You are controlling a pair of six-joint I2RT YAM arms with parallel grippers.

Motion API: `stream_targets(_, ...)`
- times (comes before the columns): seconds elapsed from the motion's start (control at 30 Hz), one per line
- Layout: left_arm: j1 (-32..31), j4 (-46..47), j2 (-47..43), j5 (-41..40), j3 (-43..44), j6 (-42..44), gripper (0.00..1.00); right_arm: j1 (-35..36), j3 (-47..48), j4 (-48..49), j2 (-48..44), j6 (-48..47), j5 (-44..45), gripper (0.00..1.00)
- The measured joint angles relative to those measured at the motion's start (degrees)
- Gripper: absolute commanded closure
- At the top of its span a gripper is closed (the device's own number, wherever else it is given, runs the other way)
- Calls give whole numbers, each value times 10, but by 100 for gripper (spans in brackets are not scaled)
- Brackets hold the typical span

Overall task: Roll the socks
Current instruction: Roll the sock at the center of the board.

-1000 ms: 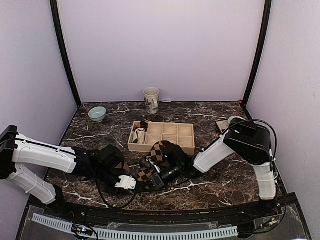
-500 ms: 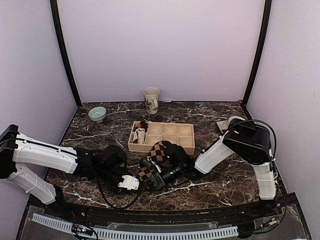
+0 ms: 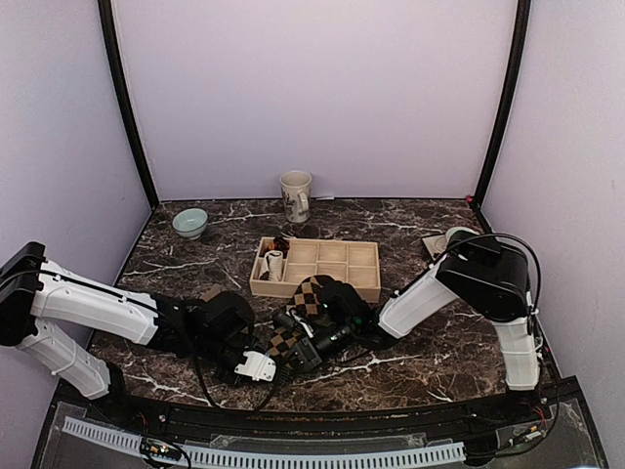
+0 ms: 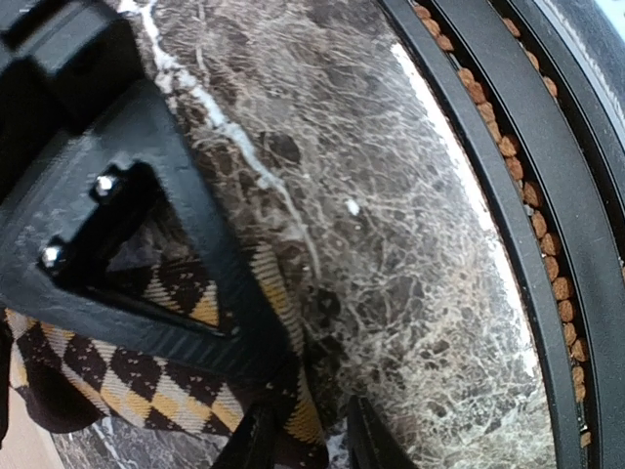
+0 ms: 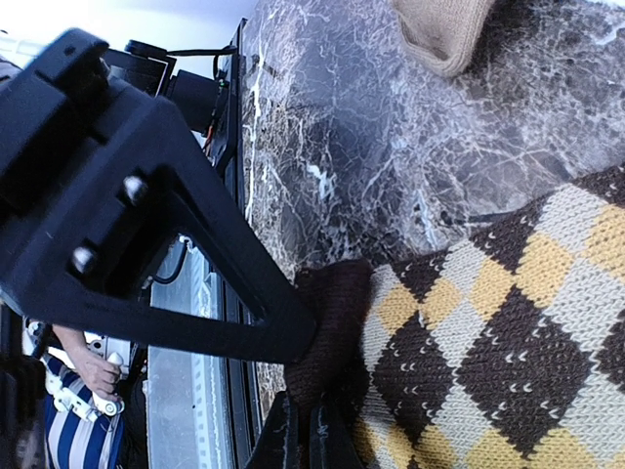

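The mug's [image 3: 296,194] print, at the tabletop's [image 3: 439,352] far edge, is too small to read. By the near edge the left gripper [image 3: 273,354] lies low, jaws narrow over the argyle sock's [image 3: 312,293] edge; whether it grips, I cannot tell. That sock sprawls mid-table before the wooden tray [image 3: 332,264]. The right gripper [image 3: 305,349] pinches its dark cuff, plain only from the right wrist, which also shows the tan sock's [image 5: 439,34] end.
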Motion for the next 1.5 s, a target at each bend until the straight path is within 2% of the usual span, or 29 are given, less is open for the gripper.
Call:
stream_targets(0.23, -6, 25, 12, -15, -15, 7, 77, 3, 1, -14, -4, -16, 10, 98)
stream_targets(0.37, -8, 35, 16, -19, -16, 7, 88, 6, 1, -19, -7, -25, 18, 87)
stream_targets(0.47, -8, 42, 23, -20, -17, 7, 98, 9, -2, -22, -10, -35, 31, 69)
stream_targets(0.6, -8, 52, 25, -17, -21, 10, 100, 11, -8, -8, -15, -51, 35, 55)
stream_targets(0.93, -8, 58, 25, -9, -23, 11, 99, 18, -62, -15, -89, -81, 123, 47)
stream_targets(0.97, -8, 57, 26, -6, -23, 12, 99, 18, -73, -20, -101, -83, 138, 45)
stream_targets(1.0, -8, 57, 27, -4, -23, 13, 99, 18, -83, -28, -114, -84, 154, 34)
stream_targets(1.03, -8, 57, 28, -2, -22, 15, 99, 18, -93, -36, -127, -86, 171, 6)
stream_targets(1.07, -8, 56, 30, 1, -20, 17, 99, 18, -100, -44, -138, -85, 186, 1)
stream_targets(1.2, -8, 42, 38, 13, -7, 22, 99, 17, -140, -73, -212, -99, 290, 1)
stream_targets(1.37, -8, 26, 46, 28, 4, 25, 99, 43, -169, -181, -289, -110, 506, 1)
stream_targets(1.5, -8, 19, 50, 36, 10, 26, 99, 60, -190, -239, -340, -61, 663, 1)
